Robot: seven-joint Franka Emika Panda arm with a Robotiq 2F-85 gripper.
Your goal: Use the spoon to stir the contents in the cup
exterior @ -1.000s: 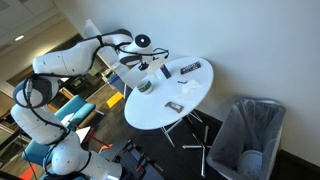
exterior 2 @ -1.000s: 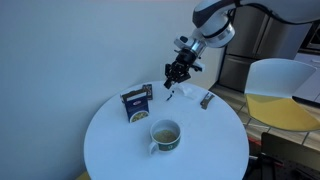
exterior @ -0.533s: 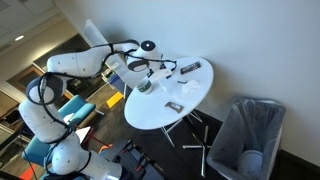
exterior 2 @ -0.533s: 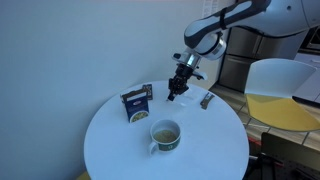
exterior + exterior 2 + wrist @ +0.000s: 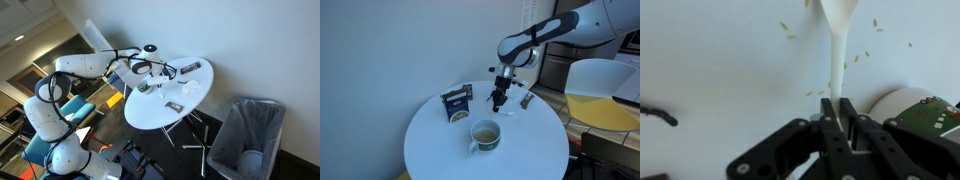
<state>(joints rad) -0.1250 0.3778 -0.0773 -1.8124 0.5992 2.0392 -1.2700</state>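
Observation:
My gripper (image 5: 837, 108) is shut on the handle of a white spoon (image 5: 835, 45), which points away from the jaws over the white table. In an exterior view the gripper (image 5: 500, 98) hangs low over the table, behind and to the right of the cup (image 5: 485, 134). The cup is squat and pale, with a handle and greenish contents. It stands apart from the spoon. In an exterior view the gripper (image 5: 150, 74) is just behind the cup (image 5: 146, 88).
A blue packet (image 5: 457, 103) stands left of the gripper, near the wall; it also shows in an exterior view (image 5: 190, 68). A small dark item (image 5: 527, 100) lies to the right. Pale yellow specks dot the round table (image 5: 430, 145). A grey bin (image 5: 245, 135) stands beside it.
My gripper has come down towards the table with the spoon still in it, ending closer to the cup. The cup and packet have not moved.

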